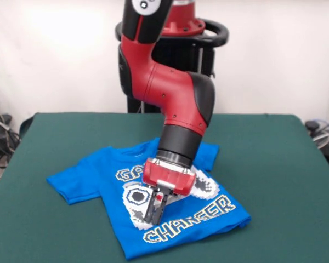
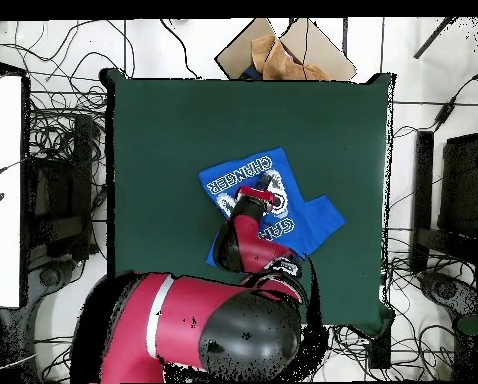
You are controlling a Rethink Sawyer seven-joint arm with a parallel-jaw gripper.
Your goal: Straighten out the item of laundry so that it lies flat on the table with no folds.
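Observation:
The bright blue T-shirt [image 1: 93, 176] lies near the middle of the dark green table [image 1: 274, 164], print side up, with "GAME CHANGER" partly covered by the arm. One sleeve spreads out at the left. The side under the arm looks bunched near the collar. My gripper [image 1: 154, 215] points down onto the controller print in the middle of the shirt. Its fingers stand close together with the tips at the cloth, and I cannot tell if cloth is pinched. In the overhead view the shirt [image 2: 233, 178] lies at the table [image 2: 183, 110] centre, with the gripper [image 2: 271, 186] over it.
The robot pedestal [image 1: 178, 33] stands at the table's far edge. Cables lie on the floor around the table [image 2: 53, 150]. Cardboard pieces [image 2: 283, 55] lie beyond the table edge opposite the robot. Green cloth shows on all sides of the shirt.

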